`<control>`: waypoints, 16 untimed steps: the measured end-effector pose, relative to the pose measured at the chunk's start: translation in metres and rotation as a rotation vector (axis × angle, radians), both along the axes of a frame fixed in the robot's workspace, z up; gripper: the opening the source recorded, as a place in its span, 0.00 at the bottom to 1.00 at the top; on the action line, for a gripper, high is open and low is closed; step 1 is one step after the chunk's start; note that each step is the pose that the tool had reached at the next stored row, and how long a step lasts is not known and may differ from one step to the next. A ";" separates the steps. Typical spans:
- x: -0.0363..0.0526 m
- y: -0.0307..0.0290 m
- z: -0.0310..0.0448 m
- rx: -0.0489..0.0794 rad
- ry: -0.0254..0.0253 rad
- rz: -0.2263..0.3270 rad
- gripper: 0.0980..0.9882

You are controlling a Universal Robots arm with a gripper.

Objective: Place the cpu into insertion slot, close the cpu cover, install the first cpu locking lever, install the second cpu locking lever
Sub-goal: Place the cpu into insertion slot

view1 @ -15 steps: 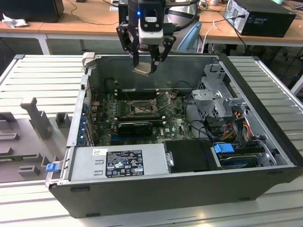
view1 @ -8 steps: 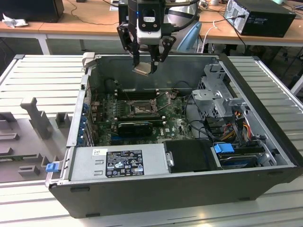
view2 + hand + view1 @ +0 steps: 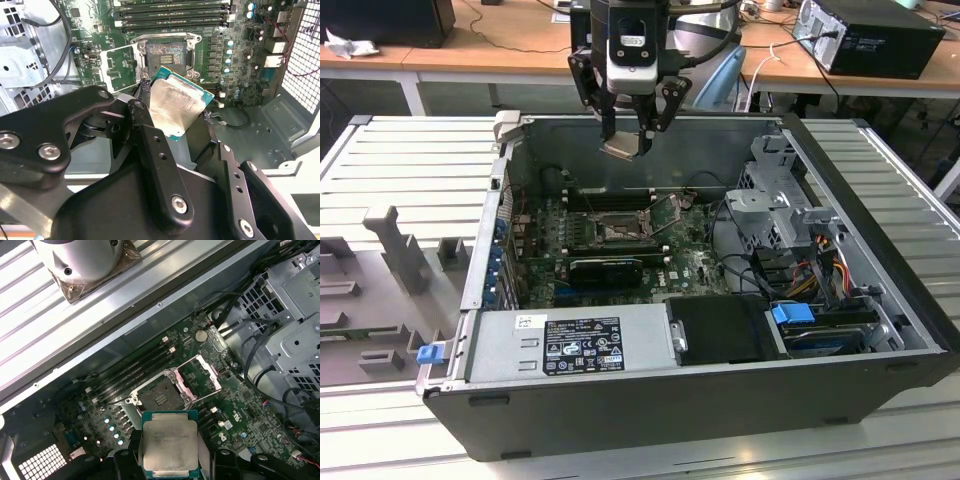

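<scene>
My gripper (image 3: 625, 135) hangs above the back of the open computer case, shut on the cpu (image 3: 623, 148). In both wrist views the cpu (image 3: 169, 445) (image 3: 177, 106) shows its pale metal face and green edge between the black fingers (image 3: 150, 145). Below it the insertion slot (image 3: 618, 232) (image 3: 159, 397) (image 3: 167, 55) lies open in the green board, its dark centre bare. The cpu cover (image 3: 200, 377) (image 3: 120, 67) is swung up and off to one side of the slot. The cpu is well clear of the slot, held tilted.
A grey power supply box (image 3: 570, 345) fills the case's near side. A metal drive cage (image 3: 780, 200) with cables stands at the exterior view's right. Long black memory slots (image 3: 605, 200) run behind the slot, a black card (image 3: 605, 268) before it. Case walls (image 3: 490, 230) surround everything.
</scene>
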State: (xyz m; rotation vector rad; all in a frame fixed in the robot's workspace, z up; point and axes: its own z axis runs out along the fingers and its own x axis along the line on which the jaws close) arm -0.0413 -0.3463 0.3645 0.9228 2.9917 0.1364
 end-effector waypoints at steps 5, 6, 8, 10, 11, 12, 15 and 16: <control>0.0000 0.0000 0.0000 0.000 0.0000 -0.020 0.48; 0.0000 0.0000 0.0000 0.000 0.0000 -0.023 0.48; 0.0000 0.0000 -0.0001 0.000 0.0000 -0.031 0.48; 0.0000 0.0000 -0.0001 0.000 0.0000 -0.044 0.48; 0.0000 0.0000 -0.0001 0.000 0.0000 -0.048 0.48; 0.0000 0.0000 -0.0001 0.000 0.0000 -0.051 0.48; 0.0000 0.0000 0.0000 0.000 0.0000 -0.062 0.48; 0.0000 0.0000 -0.0001 0.000 0.0000 -0.065 0.48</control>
